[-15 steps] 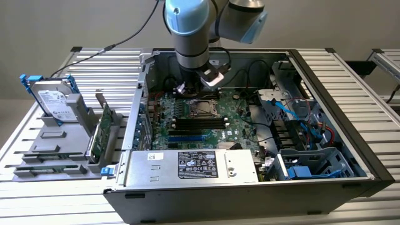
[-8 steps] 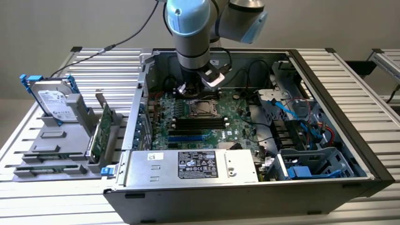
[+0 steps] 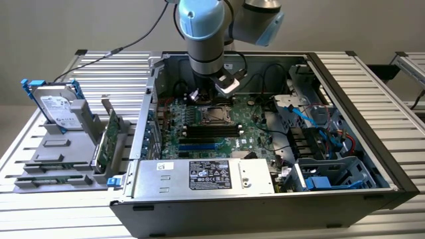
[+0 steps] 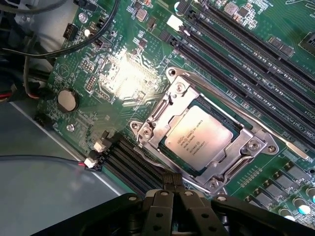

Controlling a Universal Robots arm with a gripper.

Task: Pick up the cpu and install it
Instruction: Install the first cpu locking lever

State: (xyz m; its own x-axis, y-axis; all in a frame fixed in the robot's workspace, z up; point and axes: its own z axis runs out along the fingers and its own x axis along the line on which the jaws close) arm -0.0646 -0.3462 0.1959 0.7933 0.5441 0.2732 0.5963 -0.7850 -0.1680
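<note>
Scene contents, listed from the exterior view's left to the exterior view's right.

1. Counter [image 3: 53,221]: slatted metal surface that carried everything below.
2. Grey rack [image 3: 56,149]: stood at the far left of the counter. It held a hard drive [image 3: 56,107], silver with a blue bracket, propped upright at its far end.
3. Green card [image 3: 106,142]: stood on edge in the same rack, between the hard drive and the case.
4. Computer case [image 3: 232,214]: dark, open on top, took up the middle and right of the counter.
5. Silver box [image 3: 202,175]: carried a black sticker and lay inside the case along its near wall.
6. Motherboard [image 3: 246,142]: green, lay flat on the case floor beyond the silver box. Black memory slots [image 3: 211,131] ran across it, just nearer than the socket. A coin cell [image 4: 68,100] showed in the wrist view.
7. Cpu [image 4: 198,141]: flat silver-grey square with printed lettering. It was seated level in the socket frame [image 4: 162,115], whose metal edges lay around it. In the exterior view it sat at the middle of the board [image 3: 214,115], directly below the arm.
8. Arm [image 3: 206,35]: grey and pale blue, reached down into the case from the far side.
9. Tool [image 4: 173,184]: black, hung close above the socket's edge. Its fingers were pressed together with nothing between them, and it was apart from the cpu.
10. Blue cables [image 3: 305,117]: looped along the right side of the case.
11. Drive cage [image 3: 332,174]: grey metal, occupied the near right corner of the case.
</note>
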